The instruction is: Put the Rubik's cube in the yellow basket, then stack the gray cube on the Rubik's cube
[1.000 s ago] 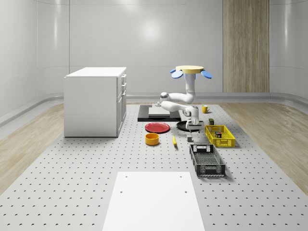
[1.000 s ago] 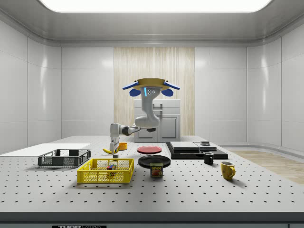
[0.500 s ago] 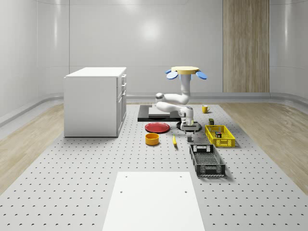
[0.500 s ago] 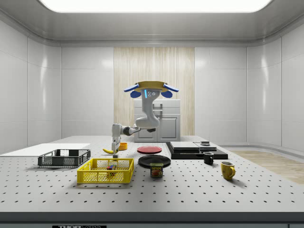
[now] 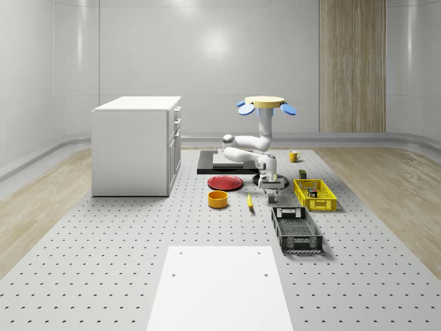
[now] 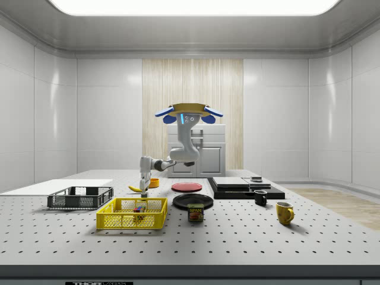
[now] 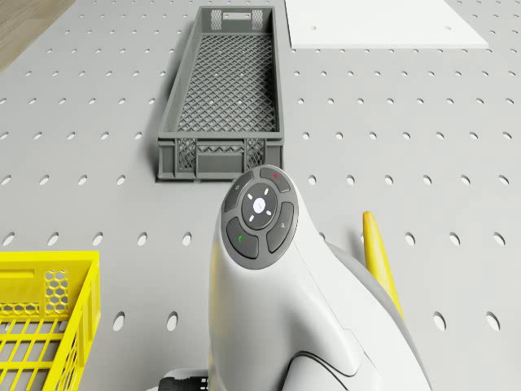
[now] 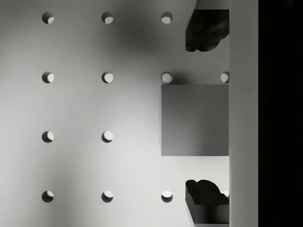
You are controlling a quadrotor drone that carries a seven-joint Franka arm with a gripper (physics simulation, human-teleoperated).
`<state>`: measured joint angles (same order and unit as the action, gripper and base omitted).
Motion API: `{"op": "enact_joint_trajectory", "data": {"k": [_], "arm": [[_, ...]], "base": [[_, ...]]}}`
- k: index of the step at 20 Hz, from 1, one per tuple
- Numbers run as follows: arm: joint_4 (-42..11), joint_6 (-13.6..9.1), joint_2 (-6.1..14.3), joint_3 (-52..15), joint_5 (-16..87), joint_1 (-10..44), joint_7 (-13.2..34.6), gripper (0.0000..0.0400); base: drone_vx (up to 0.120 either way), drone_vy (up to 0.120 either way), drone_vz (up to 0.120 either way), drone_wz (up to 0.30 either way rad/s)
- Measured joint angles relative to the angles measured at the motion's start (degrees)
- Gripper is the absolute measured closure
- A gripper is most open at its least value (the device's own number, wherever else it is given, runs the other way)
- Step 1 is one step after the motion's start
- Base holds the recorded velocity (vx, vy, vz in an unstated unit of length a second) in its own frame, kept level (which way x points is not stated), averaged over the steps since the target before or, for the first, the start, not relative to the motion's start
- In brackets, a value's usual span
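The drone (image 5: 264, 103) is seen hovering at center frame of the whole-scene view, over the table (image 5: 103, 262). The gripper (image 8: 204, 113) is held spread, its 2 fingers (image 8: 206, 30) flanking the gray cube (image 8: 194, 119) untouched. The Rubik's cube (image 6: 140, 209) is seen inside the yellow basket (image 6: 132, 221).

The drone (image 5: 262, 103) is hovering above the surface (image 5: 138, 262), its arm (image 5: 249, 148) hanging down, bending at the elbow and reaching out. The wrist is pointing straight down, and the claw (image 5: 273, 195) is hanging just above the surface. In the wrist view, its two dark fingertips (image 8: 203, 30) are standing apart, one on each side of the gray cube (image 8: 194, 119).
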<state>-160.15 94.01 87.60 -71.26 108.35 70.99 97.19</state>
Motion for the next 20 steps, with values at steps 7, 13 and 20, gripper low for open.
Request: {"op": "enact_joint_trajectory", "data": {"k": [7,13,20], "arm": [[1.34,1.55,-0.2,3.87,3.62,0.76,-0.02,0.0],[1.78,1.81,-0.5,5.02,4.77,0.93,-0.09,0.0079],[1.89,1.66,-0.83,5.36,5.2,0.86,-0.2,0.0137]], "base": [[0.0,0.0,0.0,0.0],[0.0,0.0,0.0,0.0],[0.0,0.0,0.0,0.0]]}}
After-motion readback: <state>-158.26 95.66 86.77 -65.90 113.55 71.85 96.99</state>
